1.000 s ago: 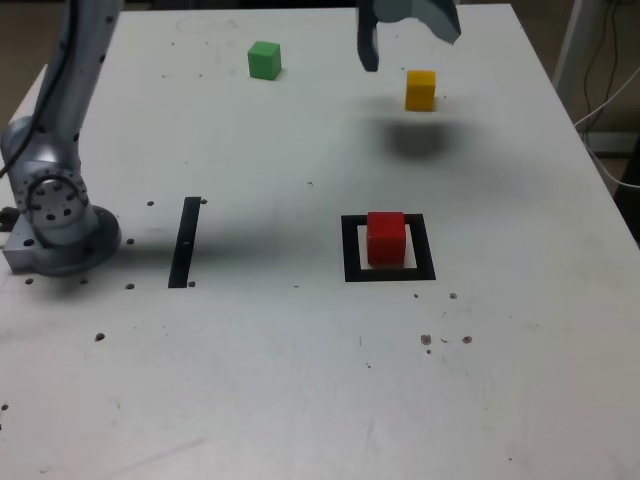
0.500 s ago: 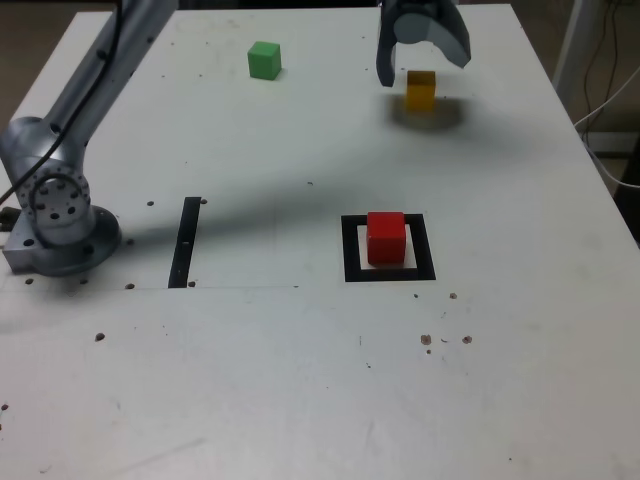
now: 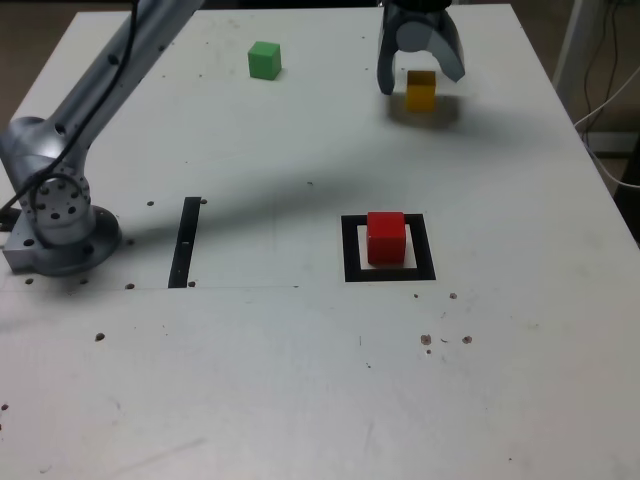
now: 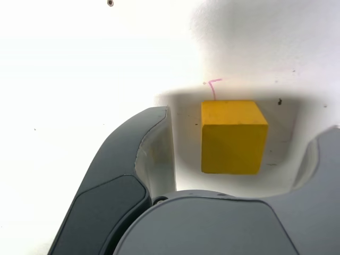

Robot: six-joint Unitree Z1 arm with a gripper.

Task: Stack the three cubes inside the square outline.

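Exterior view: gripper straddles the yellow cube at the desk's far side; red cube sits inside the square outline; green cube stands apart. Wrist view alone shows gaps beside the matte cube: smooth, curved grey fingers released, not touching.

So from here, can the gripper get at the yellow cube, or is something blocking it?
Probably yes. The gripper is open with its jaws either side of the yellow cube, gaps showing on both sides, and nothing else stands near it.
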